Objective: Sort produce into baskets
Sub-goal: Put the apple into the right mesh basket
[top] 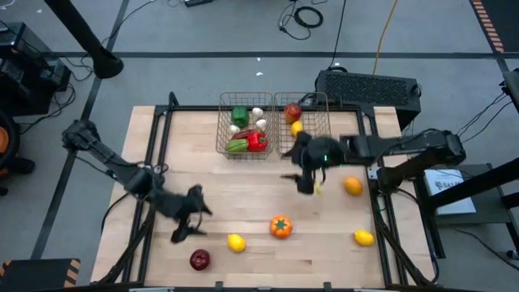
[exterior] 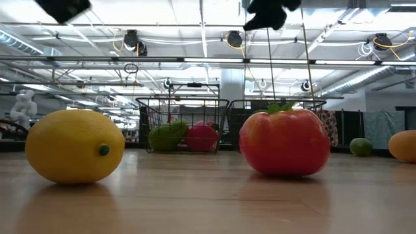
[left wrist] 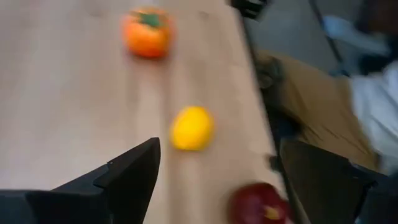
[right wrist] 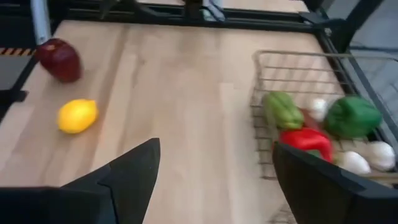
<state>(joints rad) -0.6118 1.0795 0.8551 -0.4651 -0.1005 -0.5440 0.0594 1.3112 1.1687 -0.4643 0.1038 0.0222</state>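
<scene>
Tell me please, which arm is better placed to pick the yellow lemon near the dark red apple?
Left. The left gripper is open and sits close to the lemon and the apple, both of which show just ahead of its fingers in its wrist view. The right gripper, also open, is farther away, near the baskets.

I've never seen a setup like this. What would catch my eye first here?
Probably the two wire baskets at the table's far edge: the left basket is heaped with green and red peppers and white garlic, while the right basket holds a red apple and a lemon. Then the loose fruit near the front, an orange tomato-like piece, a lemon and a dark red apple, with the open left gripper hovering beside them.
</scene>
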